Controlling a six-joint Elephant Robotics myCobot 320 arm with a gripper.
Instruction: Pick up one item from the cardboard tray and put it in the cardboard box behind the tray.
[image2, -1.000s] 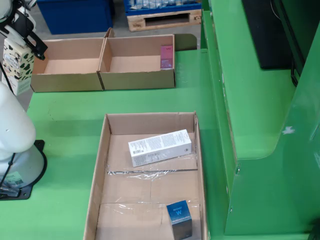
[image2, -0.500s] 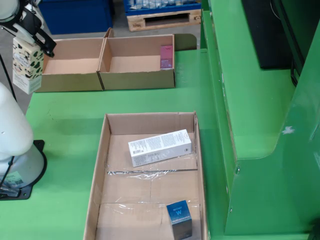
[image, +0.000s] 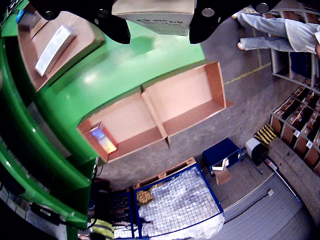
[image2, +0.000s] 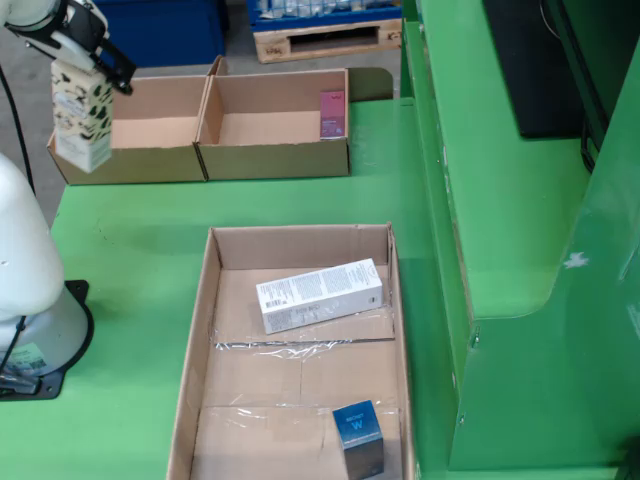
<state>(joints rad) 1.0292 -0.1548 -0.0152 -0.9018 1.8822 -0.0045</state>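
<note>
Cardboard carton (image2: 82, 118): white with dark speckled print, it hangs upright in the air at the top left of the fixed view, in front of the left end of the left cardboard box, clear of the worktop. In the wrist view its pale top end (image: 155, 14) sits at the top edge, between two black parts of the tool.
Tool (image2: 90, 55): black, pressed onto the upper end of the carton and pinching it from both sides. How far the jaws stand apart beyond the carton's width cannot be told.
Left cardboard box (image2: 150, 135): open-topped, at the far side of the worktop; its floor looks bare. In the wrist view it is the right-hand compartment (image: 192, 97).
Right cardboard box (image2: 275, 125): touching the left one along a shared wall. A small pink packet (image2: 333, 113) stands against its right inner wall; the wrist view shows it low in the left-hand compartment (image: 102, 139).
Cardboard tray (image2: 205, 330): long, open, near the front of the worktop, well apart from the boxes.
White box (image2: 320, 294): lying flat and slightly askew in the far half of the tray.
Blue box (image2: 358, 430): small, standing near the tray's front right corner.
Clear film (image2: 290, 348): wrinkled, lying on the tray floor.
Worktop (image2: 130, 250): green.
Arm base (image2: 30, 310): white, at the left edge of the fixed view.
</note>
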